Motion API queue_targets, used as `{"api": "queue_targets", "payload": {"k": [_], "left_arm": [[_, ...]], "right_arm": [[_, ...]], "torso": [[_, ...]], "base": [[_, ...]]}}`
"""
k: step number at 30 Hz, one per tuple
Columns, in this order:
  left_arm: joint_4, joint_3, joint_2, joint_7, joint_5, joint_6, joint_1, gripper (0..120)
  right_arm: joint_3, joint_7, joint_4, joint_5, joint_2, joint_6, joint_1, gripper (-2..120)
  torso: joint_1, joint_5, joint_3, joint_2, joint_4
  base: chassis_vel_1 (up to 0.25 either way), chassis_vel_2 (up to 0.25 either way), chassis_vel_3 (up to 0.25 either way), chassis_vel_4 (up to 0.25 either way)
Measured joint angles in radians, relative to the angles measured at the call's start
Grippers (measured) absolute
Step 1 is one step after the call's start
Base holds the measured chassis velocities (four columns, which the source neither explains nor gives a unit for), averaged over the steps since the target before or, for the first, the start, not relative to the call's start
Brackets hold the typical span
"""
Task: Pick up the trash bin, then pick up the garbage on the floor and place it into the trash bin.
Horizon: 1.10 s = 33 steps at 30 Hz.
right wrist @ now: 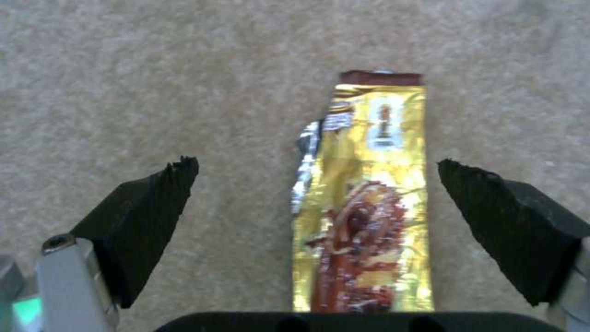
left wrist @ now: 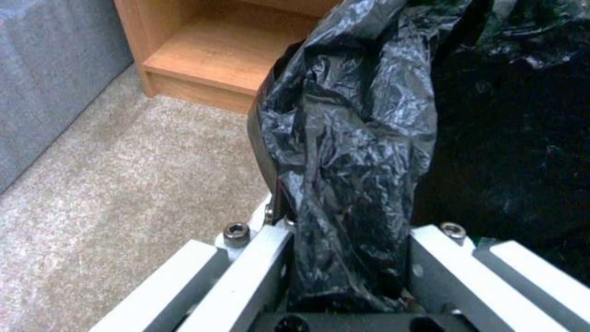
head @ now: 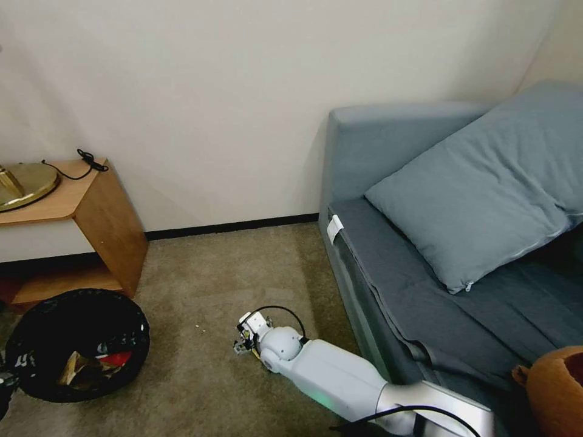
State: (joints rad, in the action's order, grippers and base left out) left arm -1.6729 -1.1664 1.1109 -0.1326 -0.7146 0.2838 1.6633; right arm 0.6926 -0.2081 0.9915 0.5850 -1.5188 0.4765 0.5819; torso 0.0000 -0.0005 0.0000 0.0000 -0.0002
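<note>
Down on the beige carpet (head: 200, 291) beside the grey sofa (head: 425, 267), my right gripper (right wrist: 316, 173) hangs just above the yellow-brown candy wrapper (right wrist: 362, 207), its two black fingertips (right wrist: 154, 203) spread wide. From the right wrist camera I see the wrapper lying flat and lengthwise between them, nearer one fingertip than the other and touching neither. In the head view, the right arm reaches low across the floor ahead of me, the gripper pointing at the carpet close to the sofa's front edge. Over on my left, the trash bin (head: 76, 346) sits in front of the wooden side table (head: 91, 212), with a red packet and tan scrap visible inside its black liner (left wrist: 356, 138). My left gripper (left wrist: 347, 240) is clamped on a bunched fold of that liner at the bin's rim.
</note>
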Motion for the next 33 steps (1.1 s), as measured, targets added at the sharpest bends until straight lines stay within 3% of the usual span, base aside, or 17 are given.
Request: {"api": "queue_targets", "payload": {"k": [19, 25, 28, 31, 33], "left_arm": [[-0.027, -0.031, 0.009, -0.003, -0.026, -0.011, 0.038, 3], [-0.029, -0.031, 0.013, -0.003, -0.026, -0.014, 0.038, 3], [-0.030, -0.033, 0.014, -0.003, -0.029, -0.016, 0.040, 3], [-0.030, -0.035, 0.014, -0.002, -0.031, -0.017, 0.041, 3], [-0.033, -0.040, 0.013, -0.002, -0.039, -0.017, 0.045, 3]], "right_arm": [[-0.026, 0.061, -0.063, -0.081, -0.017, -0.059, 0.041, 100], [-0.029, 0.074, -0.079, -0.092, -0.018, -0.069, 0.048, 84], [-0.029, 0.083, -0.084, -0.093, -0.025, -0.074, 0.049, 69], [-0.029, 0.086, -0.085, -0.093, -0.026, -0.075, 0.049, 64], [-0.031, 0.091, -0.091, -0.094, -0.027, -0.077, 0.049, 52]], "torso": [[0.000, 0.0004, 0.000, 0.000, 0.0001], [0.000, 0.0004, 0.000, 0.000, 0.0001], [0.000, 0.0004, 0.000, 0.000, 0.0001], [0.000, 0.0005, 0.000, 0.000, 0.0002], [0.000, 0.0005, 0.000, 0.000, 0.0002]], "base": [[0.000, 0.000, 0.000, 0.000], [0.000, 0.000, 0.000, 0.000], [0.000, 0.000, 0.000, 0.000], [0.000, 0.000, 0.000, 0.000], [0.000, 0.000, 0.000, 0.000]]}}
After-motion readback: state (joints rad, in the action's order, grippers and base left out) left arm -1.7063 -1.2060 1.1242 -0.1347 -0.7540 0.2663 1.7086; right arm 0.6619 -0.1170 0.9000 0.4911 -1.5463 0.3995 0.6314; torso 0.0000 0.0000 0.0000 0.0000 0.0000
